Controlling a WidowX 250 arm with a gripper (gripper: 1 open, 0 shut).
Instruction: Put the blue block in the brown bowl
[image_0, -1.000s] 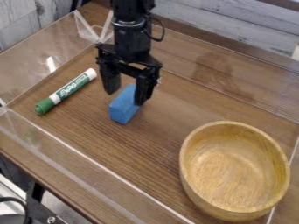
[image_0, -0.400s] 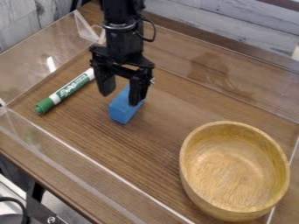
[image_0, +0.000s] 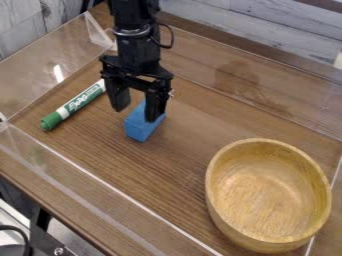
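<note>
The blue block (image_0: 142, 126) lies on the wooden table left of centre, its long side running away from the camera. My gripper (image_0: 136, 100) points straight down and stands open just above the block's far end, one finger (image_0: 118, 95) to its left and the other to its right; nothing is held. The brown bowl (image_0: 267, 192) sits at the front right, round, light wood, with nothing inside it.
A green and white marker (image_0: 76, 104) lies to the left of the block. Clear acrylic walls (image_0: 80, 190) edge the table on the front left and the back. Open table surface lies between the block and the bowl.
The gripper has shifted slightly left in the picture and settled over the block. Block, bowl and marker have not moved.
</note>
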